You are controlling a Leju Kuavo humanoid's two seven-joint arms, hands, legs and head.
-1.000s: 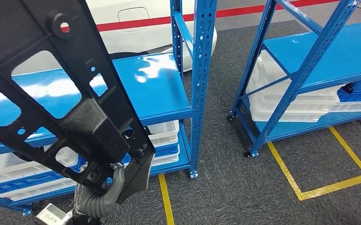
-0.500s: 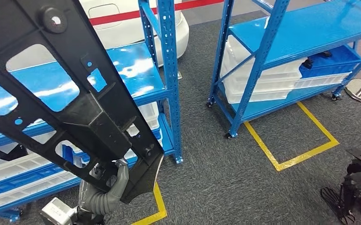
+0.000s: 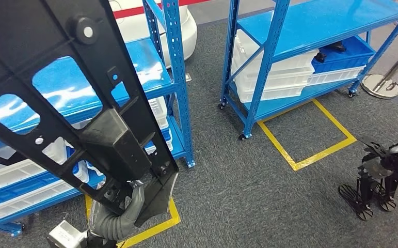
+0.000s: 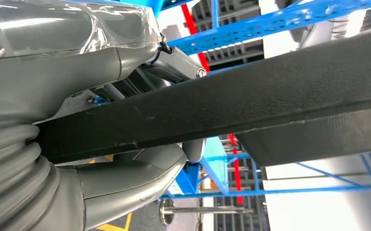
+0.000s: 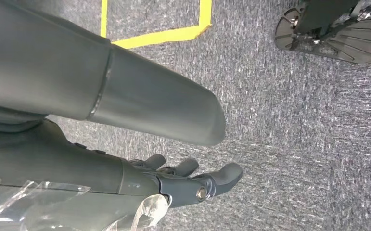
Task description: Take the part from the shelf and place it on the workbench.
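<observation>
I had the part [image 3: 67,98] clamped in my left hand [image 3: 119,214], its long black frame raised off the shelf [image 3: 150,67] and slanting across my view. My right hand [image 5: 183,180] hung over the carpet, fingers apart, holding nothing. I judged the carry underway; next I needed to find the bench, not visible here.

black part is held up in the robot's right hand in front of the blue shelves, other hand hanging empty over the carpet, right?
Not quite: the black part is held by the left hand, as the head view shows, with the left wrist view showing its thumb and fingers clamped around the part. The right hand is the empty one, hanging over the carpet. The blue shelves do stand behind the part.
</observation>
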